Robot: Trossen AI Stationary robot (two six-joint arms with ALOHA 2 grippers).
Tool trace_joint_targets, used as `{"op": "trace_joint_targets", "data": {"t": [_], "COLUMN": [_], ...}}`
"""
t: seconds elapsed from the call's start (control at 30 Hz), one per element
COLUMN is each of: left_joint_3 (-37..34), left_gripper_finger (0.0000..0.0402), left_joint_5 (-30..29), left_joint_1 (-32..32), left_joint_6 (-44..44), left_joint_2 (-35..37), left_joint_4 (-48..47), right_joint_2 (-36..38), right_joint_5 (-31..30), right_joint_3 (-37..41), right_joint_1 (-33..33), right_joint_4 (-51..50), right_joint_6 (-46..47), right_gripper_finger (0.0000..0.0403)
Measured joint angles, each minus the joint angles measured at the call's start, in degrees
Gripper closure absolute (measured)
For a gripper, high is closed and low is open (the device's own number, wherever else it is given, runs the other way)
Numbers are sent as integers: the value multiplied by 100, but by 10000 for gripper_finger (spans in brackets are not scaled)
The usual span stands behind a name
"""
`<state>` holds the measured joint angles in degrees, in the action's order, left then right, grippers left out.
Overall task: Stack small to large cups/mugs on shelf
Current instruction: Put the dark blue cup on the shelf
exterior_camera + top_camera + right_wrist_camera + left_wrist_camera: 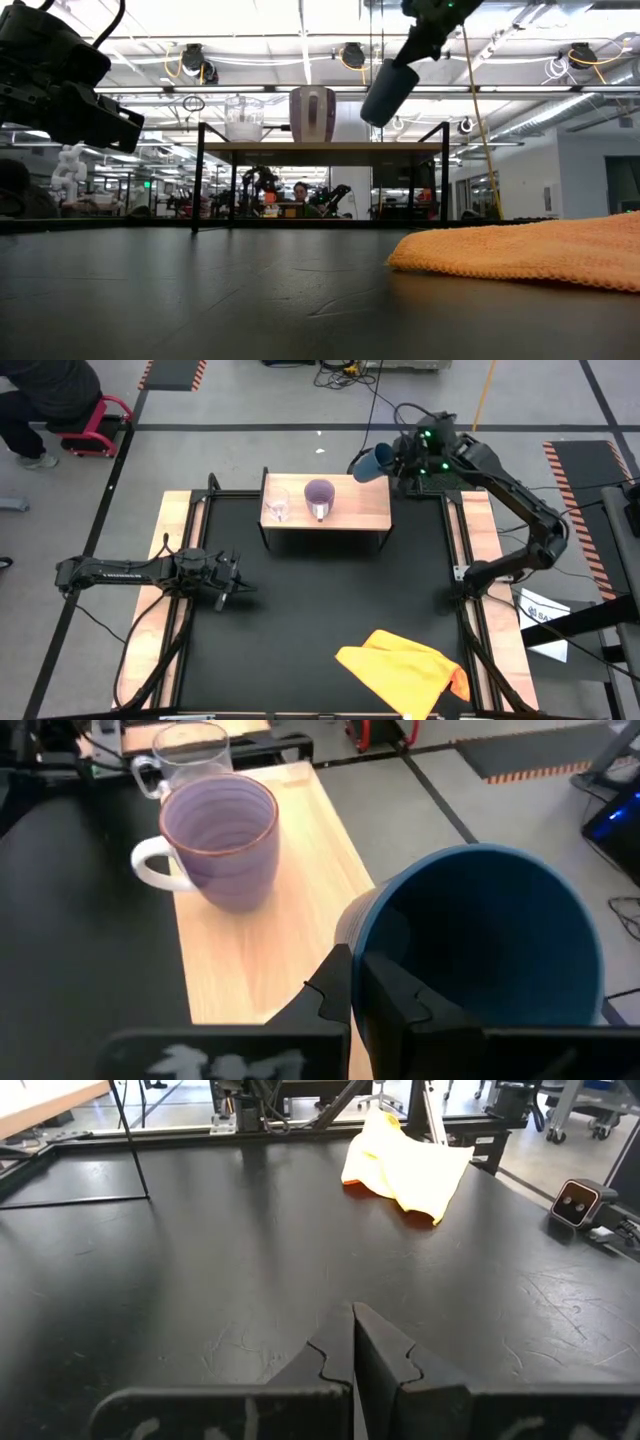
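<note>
Between the right gripper [352,982] fingers, pinched at its rim, the dark blue cup [490,960] hangs tilted beside the shelf [360,510]; the left gripper [352,1342] fingers are closed, empty.

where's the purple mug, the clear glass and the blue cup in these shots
light purple mug [222,830], right wrist view, on its inner wall
clear glass [278,506], high view, on its middle
dark blue cup [387,93], low view, on its outer side
</note>
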<state>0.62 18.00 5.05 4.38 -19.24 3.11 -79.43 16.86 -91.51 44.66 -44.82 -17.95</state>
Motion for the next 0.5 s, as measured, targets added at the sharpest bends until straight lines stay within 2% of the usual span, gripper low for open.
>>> {"op": "trace_joint_targets", "data": {"t": [0.23,0.5], "left_joint_3": [0,0], "left_gripper_finger": [398,398], "left_joint_5": [-2,-2], "left_joint_1": [0,1], "left_joint_6": [27,263], "left_joint_2": [1,0], "left_joint_4": [-2,-4], "right_joint_2": [-823,-1261], "right_joint_5": [-8,-15], "right_joint_3": [-1102,-2319], "right_joint_1": [-32,-94], "right_joint_4": [-1162,-2276], "right_joint_6": [-119,-123], "right_gripper_finger": [403,403]}}
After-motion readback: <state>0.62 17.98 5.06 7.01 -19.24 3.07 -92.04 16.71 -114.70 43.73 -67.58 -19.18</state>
